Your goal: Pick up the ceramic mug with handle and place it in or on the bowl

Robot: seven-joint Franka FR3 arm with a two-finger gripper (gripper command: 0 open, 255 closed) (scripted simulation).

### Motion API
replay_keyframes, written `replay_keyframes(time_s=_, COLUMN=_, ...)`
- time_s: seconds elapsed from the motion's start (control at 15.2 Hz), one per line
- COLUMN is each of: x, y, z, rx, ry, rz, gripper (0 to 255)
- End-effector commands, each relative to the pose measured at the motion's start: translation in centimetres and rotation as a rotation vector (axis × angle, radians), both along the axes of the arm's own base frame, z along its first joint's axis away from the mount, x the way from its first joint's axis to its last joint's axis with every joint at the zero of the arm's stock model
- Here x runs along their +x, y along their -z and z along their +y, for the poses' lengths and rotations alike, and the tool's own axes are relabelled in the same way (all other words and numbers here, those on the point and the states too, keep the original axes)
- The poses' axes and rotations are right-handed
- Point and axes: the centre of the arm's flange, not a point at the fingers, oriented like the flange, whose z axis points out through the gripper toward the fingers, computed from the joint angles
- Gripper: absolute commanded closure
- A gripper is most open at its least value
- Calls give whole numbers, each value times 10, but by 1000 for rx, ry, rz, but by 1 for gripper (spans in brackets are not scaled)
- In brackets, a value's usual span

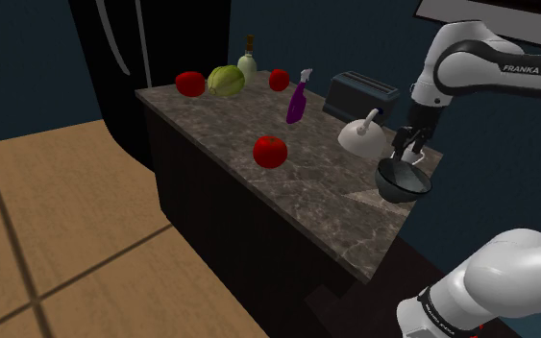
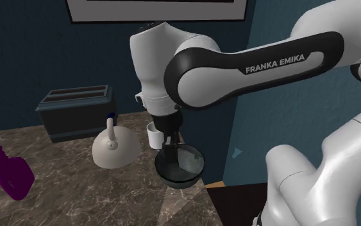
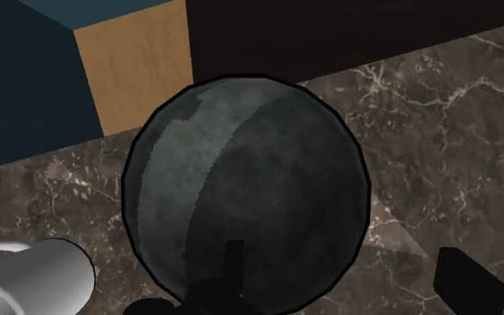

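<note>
The gripper [image 2: 171, 153] hung open, holding nothing, over the dark bowl [image 2: 188, 177] at lower centre. The white mug [image 2: 152, 135] stood just upper-left of it.

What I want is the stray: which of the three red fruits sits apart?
The red fruit alone in the middle of the counter. The other two are at the back: one beside the green cabbage, one by the purple spray bottle.

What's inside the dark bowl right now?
Nothing visible: the bowl shows a bare, dark inside. One finger of the open gripper covers a small patch near its rim, so that bit is unseen.
</note>
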Motion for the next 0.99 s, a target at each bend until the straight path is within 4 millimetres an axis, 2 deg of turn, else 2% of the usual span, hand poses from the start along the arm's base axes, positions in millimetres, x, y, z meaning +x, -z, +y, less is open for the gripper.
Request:
replay_keyframes(time_s=0.0, x=7, y=8, z=-20, rx=-5, ry=25, rz=-16, gripper=0)
replay_keyframes(time_s=0.92, x=51, y=56, z=-186, rx=-34, ry=196, rz=-122, gripper=0)
